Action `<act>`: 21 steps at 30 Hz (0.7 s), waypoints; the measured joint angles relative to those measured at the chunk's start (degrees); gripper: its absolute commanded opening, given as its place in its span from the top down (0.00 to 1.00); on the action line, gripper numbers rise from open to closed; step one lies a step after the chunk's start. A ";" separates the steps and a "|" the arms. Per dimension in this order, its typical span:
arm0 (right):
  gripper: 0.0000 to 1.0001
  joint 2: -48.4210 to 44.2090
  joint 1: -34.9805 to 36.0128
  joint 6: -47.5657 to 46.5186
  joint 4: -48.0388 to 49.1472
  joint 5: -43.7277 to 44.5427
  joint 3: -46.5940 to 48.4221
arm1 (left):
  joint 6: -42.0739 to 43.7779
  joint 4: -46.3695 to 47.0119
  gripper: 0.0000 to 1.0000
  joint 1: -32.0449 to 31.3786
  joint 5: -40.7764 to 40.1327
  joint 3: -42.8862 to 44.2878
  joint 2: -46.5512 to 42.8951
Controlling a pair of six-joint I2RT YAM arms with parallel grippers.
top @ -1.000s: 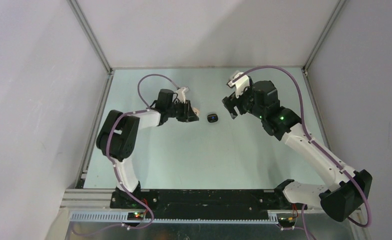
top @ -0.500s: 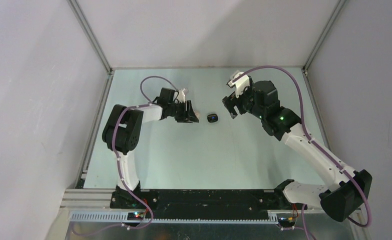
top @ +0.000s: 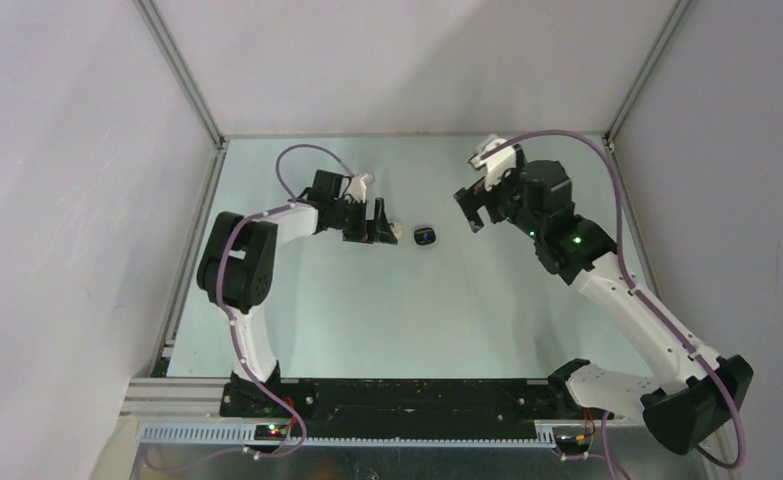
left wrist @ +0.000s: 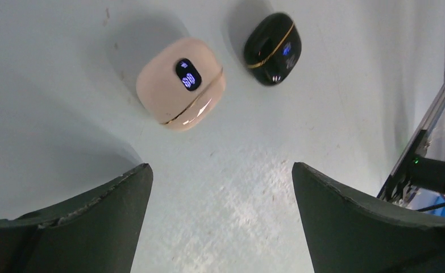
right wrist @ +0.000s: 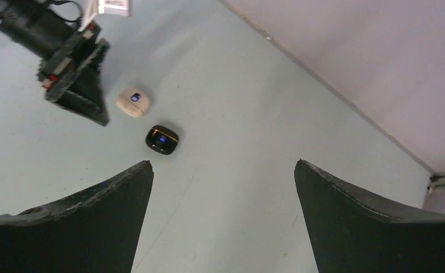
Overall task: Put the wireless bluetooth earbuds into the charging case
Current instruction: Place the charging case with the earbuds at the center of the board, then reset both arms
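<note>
The beige charging case (left wrist: pixel 181 83) lies shut on the table with a small blue-lit display on its lid. It rests just ahead of my left gripper (left wrist: pixel 221 166), which is open and holds nothing. From above, the case (top: pixel 394 229) sits at the tip of the left gripper (top: pixel 377 226). My right gripper (right wrist: pixel 223 163) is open and empty, raised off the table to the right of both cases; in the top view it (top: pixel 470 208) hangs there. The beige case (right wrist: pixel 133 103) also shows in the right wrist view. The earbuds are out of view.
A black pebble-shaped case (top: pixel 424 237), also shut and lit, lies just right of the beige one (left wrist: pixel 273 49) (right wrist: pixel 162 139). The enclosure's walls meet the table at the back and on both sides. The left arm's fingers (right wrist: pixel 89 102) stand beside the beige case.
My left gripper has opened and the beige case now lies free in front of it. My right gripper has opened a little wider and drawn slightly back to the right.
</note>
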 measured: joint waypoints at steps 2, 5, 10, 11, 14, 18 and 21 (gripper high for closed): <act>0.01 -1.64 -2.21 0.15 -0.04 -1.07 -0.02 | 2.86 -3.48 0.01 0.72 0.02 0.07 -1.31; 0.01 -5.18 -8.07 0.68 -0.57 -4.74 0.00 | 8.87 -11.17 0.00 1.86 0.28 1.46 -4.96; 0.01 -12.70 -13.05 0.66 -4.92 -6.21 0.02 | 17.18 -19.58 0.01 3.85 0.28 2.16 -19.04; 0.01 -14.58 -13.07 0.72 -5.92 -6.01 -0.07 | 18.29 -20.44 0.01 4.35 0.17 2.16 -22.60; 0.01 -22.47 -13.05 2.25 -6.60 -5.44 -2.99 | 21.00 -22.01 0.01 6.86 -0.81 1.66 -35.19; 0.01 -35.36 -12.68 5.25 -6.93 -4.33 -9.92 | 22.51 -19.54 0.01 11.02 -7.15 -4.61 -55.36; 0.01 -40.02 -12.15 7.23 -6.34 -4.15 -11.34 | 25.09 -18.64 0.01 11.47 -13.55 -10.43 -69.26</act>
